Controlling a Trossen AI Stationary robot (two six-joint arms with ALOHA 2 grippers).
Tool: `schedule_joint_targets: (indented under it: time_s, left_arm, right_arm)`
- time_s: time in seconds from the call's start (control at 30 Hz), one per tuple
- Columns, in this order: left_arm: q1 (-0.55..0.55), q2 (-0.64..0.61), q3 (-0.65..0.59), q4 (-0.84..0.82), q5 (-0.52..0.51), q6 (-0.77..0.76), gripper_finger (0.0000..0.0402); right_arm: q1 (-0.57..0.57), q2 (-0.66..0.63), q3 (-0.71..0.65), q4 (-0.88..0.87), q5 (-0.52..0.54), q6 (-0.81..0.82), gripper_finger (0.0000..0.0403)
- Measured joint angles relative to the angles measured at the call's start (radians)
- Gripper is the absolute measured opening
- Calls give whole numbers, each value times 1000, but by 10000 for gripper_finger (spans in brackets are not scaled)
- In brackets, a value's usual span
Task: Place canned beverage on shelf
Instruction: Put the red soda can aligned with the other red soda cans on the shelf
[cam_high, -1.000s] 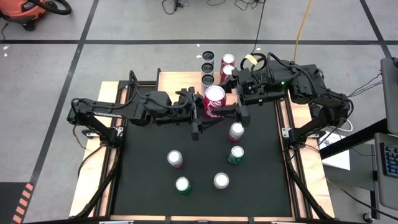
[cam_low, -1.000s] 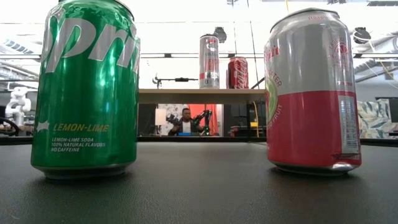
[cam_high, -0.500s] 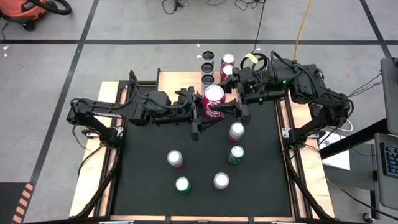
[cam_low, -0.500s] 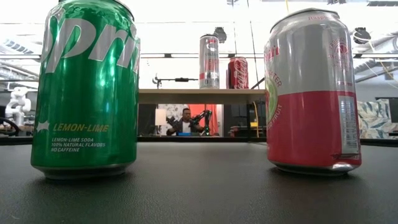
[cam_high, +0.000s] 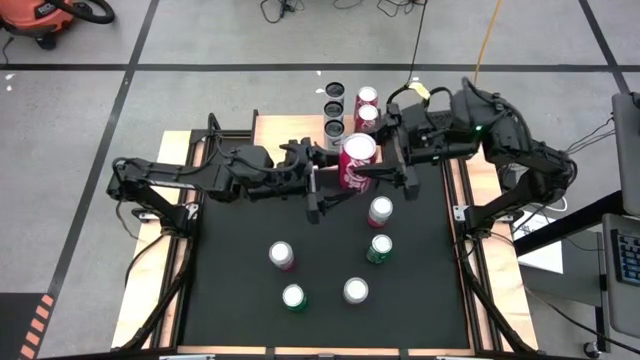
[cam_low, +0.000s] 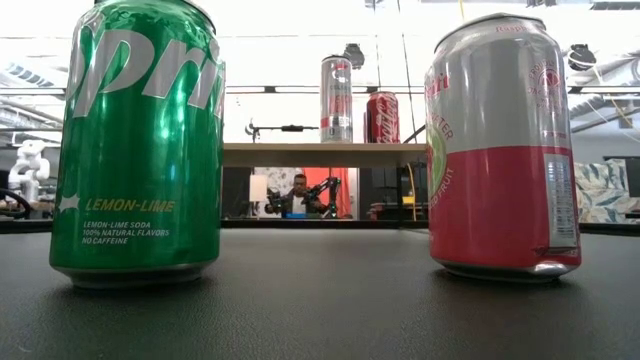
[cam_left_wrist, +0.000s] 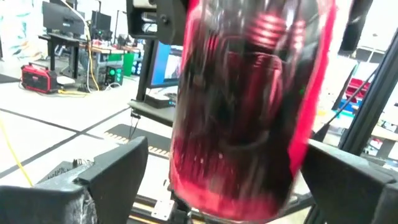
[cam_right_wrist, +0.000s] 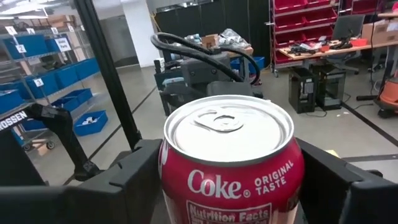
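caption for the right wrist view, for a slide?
Right gripper shut on a Coke can, seen from just above its lid.

Coke can (cam_high: 358, 163): red body, silver top with pull tab unopened, white "Coke Original Taste" lettering on the side (cam_right_wrist: 231, 168). Upright, raised off the black tabletop (cam_high: 240, 290), held between the fingers of the right end effector (cam_high: 390, 165), near the shelf's front edge. Shelf (cam_high: 280, 130): low stand, light natural-wood plank top, at the tabletop's far edge. On it stand two cans with silver tops (cam_high: 366, 97) side by side and a row of three dark-topped cans (cam_high: 333, 108) next to them, all upright.
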Motion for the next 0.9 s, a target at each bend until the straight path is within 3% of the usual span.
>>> schedule_joint_targets:
  time_s: [0.47, 0.63, 0.77, 0.9]
  left_arm:
    - [-6, -58, -1, -11, -33, 7, 394]
    - [-6, -59, -1, -14, -43, 7, 394]
    - [-7, -58, -1, -9, -44, 6, 393]
    - [-7, -58, -1, -13, -44, 6, 393]
  right_arm:
    - [0, -148, 2, -138, 8, -17, 274]
    - [0, -201, -8, -261, 76, -9, 274]
    - [0, -257, -98, -262, 88, 15, 274]
    - [0, -339, -290, -147, 86, 59, 274]
